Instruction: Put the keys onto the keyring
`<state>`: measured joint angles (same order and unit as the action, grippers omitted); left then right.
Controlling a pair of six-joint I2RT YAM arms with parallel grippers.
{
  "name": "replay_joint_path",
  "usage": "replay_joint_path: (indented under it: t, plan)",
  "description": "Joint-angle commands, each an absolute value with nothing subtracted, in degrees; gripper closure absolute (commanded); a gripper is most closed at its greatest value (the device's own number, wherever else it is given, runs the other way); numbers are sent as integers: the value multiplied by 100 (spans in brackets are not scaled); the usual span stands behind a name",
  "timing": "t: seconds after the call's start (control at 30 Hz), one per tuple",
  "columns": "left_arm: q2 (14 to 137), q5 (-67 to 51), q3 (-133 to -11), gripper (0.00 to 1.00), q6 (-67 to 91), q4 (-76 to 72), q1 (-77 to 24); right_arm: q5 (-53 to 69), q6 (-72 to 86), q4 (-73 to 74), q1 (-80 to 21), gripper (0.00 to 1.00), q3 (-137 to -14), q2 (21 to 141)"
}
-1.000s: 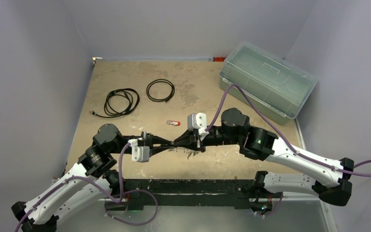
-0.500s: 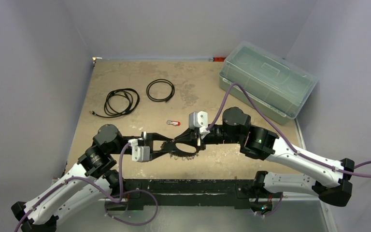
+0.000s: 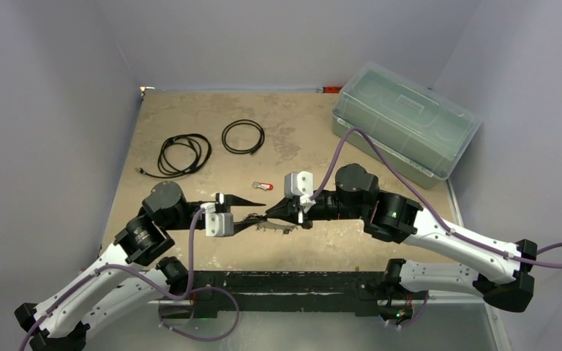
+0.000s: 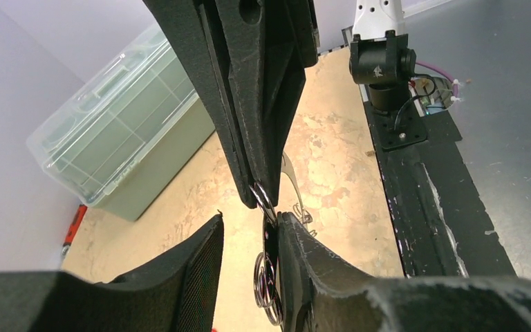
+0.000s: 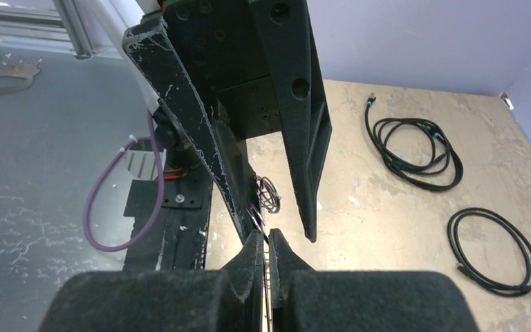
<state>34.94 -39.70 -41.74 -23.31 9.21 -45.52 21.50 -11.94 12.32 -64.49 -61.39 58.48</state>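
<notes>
My right gripper (image 3: 269, 213) is shut on the thin pale keyring (image 3: 276, 229), which hangs well above the table. In the right wrist view its pads (image 5: 265, 236) pinch the metal edge, with small split rings (image 5: 267, 194) dangling just beyond. My left gripper (image 3: 257, 210) is open and faces it tip to tip, its fingers on either side of the right gripper's tip. In the left wrist view (image 4: 249, 225) the split rings (image 4: 265, 285) and a dark piece hang against the right-hand finger (image 4: 297, 242). A red-headed key (image 3: 262, 186) lies on the table just behind. No other keys show.
A clear lidded plastic box (image 3: 404, 128) stands at the back right. Two black cable coils (image 3: 184, 154) (image 3: 243, 136) lie at the back left. The black base rail (image 3: 285, 281) runs along the near table edge.
One second ago the left fingers were closed against the right gripper's tip. They opened wide, and now stand narrower but still open. The right gripper stayed shut and hardly moved.
</notes>
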Motion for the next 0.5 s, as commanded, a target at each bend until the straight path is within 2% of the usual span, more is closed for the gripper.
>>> replay_joint_path:
  t: [0.0, 0.3, 0.47]
  plan:
    - [3603, -3902, -4605, 68, -2512, 1279, -4543, 1891, -1293, 1206, -6469, 100, -6364, 5765]
    - [3898, -3960, -4927, 75, -2521, 1720, -4536, 1615, -1386, 1428, -6477, 100, -6495, 5895]
    - [4022, -3973, -4910, 90, -2504, 1700, -4544, 1574, -1402, 1472, -6503, 100, -6504, 5924]
